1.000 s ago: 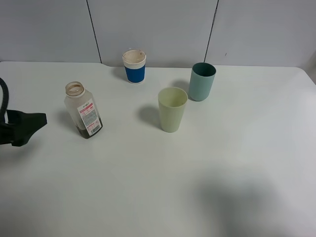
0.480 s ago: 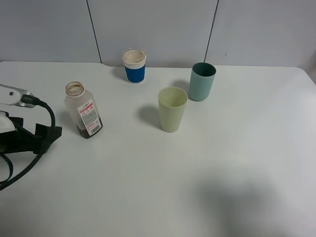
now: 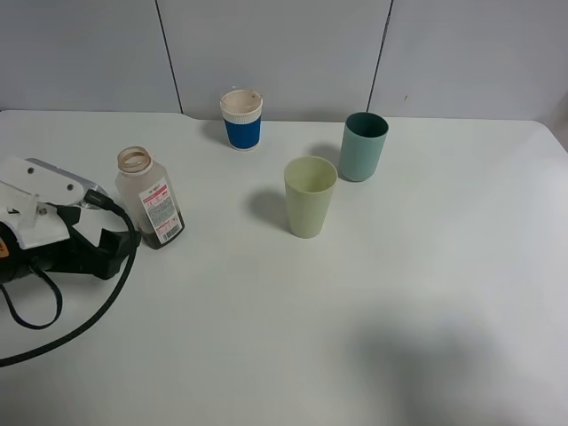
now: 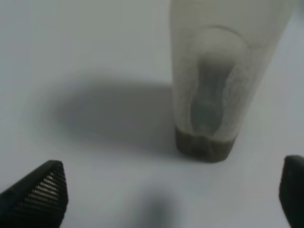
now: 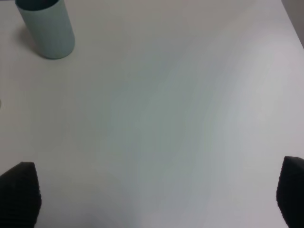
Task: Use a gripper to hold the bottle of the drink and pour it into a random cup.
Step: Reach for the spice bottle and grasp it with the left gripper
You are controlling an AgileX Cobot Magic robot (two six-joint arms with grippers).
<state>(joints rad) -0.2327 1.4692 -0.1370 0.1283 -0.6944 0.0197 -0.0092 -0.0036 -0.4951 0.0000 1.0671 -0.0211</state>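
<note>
The bottle stands upright at the table's left, uncapped, with a little dark drink at its bottom. My left gripper sits low on the table just left of it, open and holding nothing. In the left wrist view the bottle stands close ahead, beyond the fingertips, with the drink pooled at its base and the left gripper spread wide. The pale yellow-green cup stands mid-table. My right gripper is open over bare table and does not show in the exterior high view.
A teal tumbler stands behind and right of the cup; it also shows in the right wrist view as the teal tumbler. A short blue-and-white cup stands at the back. The left arm's black cable loops over the table's front left.
My left arm has come in from the table's left edge and moved right, up close to the bottle, its jaws staying open. The bottle and cups have not moved.
</note>
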